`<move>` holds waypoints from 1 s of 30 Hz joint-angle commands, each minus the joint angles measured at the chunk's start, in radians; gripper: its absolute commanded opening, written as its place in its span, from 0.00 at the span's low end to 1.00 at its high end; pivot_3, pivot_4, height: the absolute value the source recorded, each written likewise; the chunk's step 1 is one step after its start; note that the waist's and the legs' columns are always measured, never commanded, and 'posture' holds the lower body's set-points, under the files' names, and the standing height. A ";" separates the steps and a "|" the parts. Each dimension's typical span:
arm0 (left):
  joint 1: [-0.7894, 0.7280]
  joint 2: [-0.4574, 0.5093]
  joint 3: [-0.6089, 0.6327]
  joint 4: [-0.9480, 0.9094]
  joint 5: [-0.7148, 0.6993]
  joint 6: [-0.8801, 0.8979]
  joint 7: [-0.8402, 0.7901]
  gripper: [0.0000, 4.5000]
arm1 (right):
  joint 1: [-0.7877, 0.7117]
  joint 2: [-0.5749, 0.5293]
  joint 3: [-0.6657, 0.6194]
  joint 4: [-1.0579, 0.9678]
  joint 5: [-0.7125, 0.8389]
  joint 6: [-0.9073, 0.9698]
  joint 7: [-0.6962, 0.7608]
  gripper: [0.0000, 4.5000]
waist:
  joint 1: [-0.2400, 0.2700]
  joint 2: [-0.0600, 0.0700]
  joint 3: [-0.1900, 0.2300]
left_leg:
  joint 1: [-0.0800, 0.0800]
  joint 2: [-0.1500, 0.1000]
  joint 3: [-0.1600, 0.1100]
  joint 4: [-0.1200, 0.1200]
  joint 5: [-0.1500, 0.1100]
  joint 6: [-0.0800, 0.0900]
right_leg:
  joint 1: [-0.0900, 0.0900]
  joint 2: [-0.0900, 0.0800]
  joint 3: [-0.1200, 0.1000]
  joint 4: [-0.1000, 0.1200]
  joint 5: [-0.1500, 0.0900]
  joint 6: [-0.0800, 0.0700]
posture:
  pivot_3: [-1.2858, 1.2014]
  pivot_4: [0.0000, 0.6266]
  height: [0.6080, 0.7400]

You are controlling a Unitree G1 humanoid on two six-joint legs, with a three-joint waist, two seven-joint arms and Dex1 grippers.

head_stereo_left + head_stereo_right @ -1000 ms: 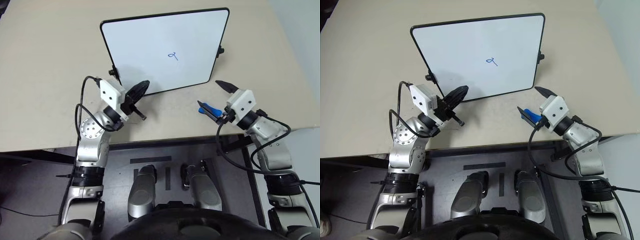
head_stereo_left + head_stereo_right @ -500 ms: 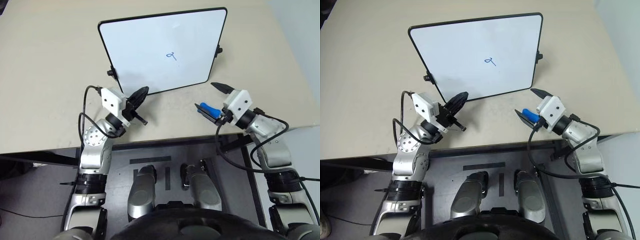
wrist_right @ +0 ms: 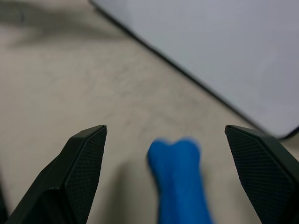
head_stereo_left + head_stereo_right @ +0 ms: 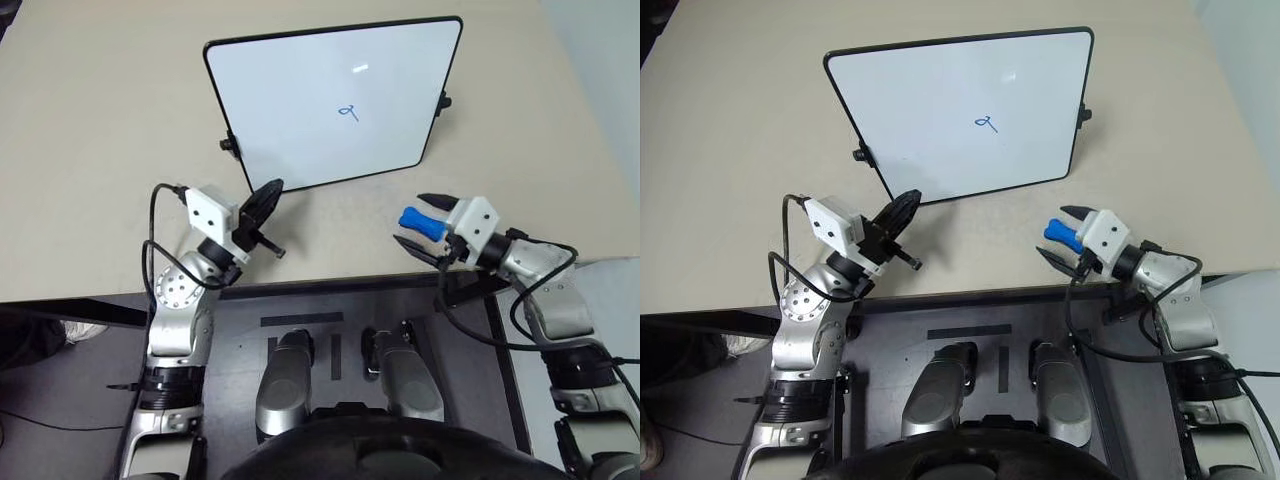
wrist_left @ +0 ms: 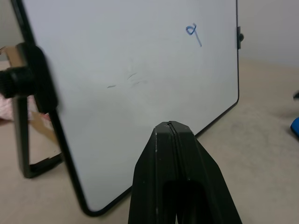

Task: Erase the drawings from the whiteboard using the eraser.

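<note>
Eraser (image 3: 180, 182) lies between the spread right tool (image 4: 422, 223); left tool (image 5: 174, 128) pressed together facing whiteboard (image 5: 140, 70).

The whiteboard (image 4: 320, 100), white with rounded corners, a thin black frame and small black side knobs, is propped upright on the beige table, a small blue looped drawing (image 4: 347, 113) is borne right of its centre, and the bright blue bow-shaped eraser (image 4: 420, 222) is lying near its lower right corner.
</note>
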State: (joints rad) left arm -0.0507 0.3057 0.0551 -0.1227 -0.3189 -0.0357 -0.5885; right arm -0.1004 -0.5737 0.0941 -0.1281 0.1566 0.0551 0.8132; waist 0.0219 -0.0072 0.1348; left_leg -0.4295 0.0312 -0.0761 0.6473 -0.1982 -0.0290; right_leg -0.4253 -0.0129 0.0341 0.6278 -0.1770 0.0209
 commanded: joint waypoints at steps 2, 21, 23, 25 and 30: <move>-0.020 -0.014 -0.015 -0.006 0.000 -0.021 -0.008 0.00 | 0.017 -0.025 -0.017 -0.054 0.009 0.021 0.009 0.95 | -0.001 0.000 0.000 | 0.000 0.000 0.000 0.000 0.000 0.000 | 0.000 0.000 0.000 0.000 -0.001 0.002 | 0.52 0.24 1.00; -0.049 -0.031 -0.024 0.035 0.006 -0.046 -0.014 0.00 | -0.010 -0.005 -0.008 0.012 0.000 0.048 -0.017 0.03 | -0.004 0.000 0.000 | 0.002 0.000 0.000 0.000 0.000 0.000 | 0.002 0.000 0.000 0.001 -0.001 0.002 | 0.52 0.24 1.00; -0.052 -0.031 -0.023 0.040 0.006 -0.047 -0.014 0.00 | -0.014 -0.005 -0.006 0.011 -0.003 0.046 -0.017 0.01 | -0.004 0.000 0.000 | 0.003 0.000 0.000 0.000 0.000 0.000 | 0.003 0.000 0.000 0.001 -0.001 0.002 | 0.52 0.24 1.00; -0.055 -0.031 -0.023 0.045 0.006 -0.049 -0.015 0.00 | -0.020 -0.004 -0.006 0.012 -0.012 0.034 -0.023 0.01 | -0.004 0.000 0.000 | 0.004 0.000 0.000 0.000 0.000 0.000 | 0.004 0.000 0.000 0.001 -0.001 0.002 | 0.52 0.24 1.00; -0.058 -0.030 -0.023 0.049 0.007 -0.052 -0.015 0.00 | -0.033 -0.006 -0.003 0.016 -0.043 0.011 -0.036 0.01 | -0.005 0.000 0.000 | 0.004 0.000 0.000 0.000 0.000 0.000 | 0.004 0.000 0.000 0.001 -0.001 0.002 | 0.52 0.24 1.00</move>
State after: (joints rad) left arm -0.0962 0.2746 0.0266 -0.0625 -0.3169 -0.0659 -0.6042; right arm -0.1265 -0.5815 0.0903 -0.1015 0.1230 0.0879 0.7876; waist 0.0170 -0.0074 0.1346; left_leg -0.4256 0.0314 -0.0762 0.6473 -0.1979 -0.0289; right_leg -0.4216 -0.0126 0.0342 0.6283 -0.1782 0.0230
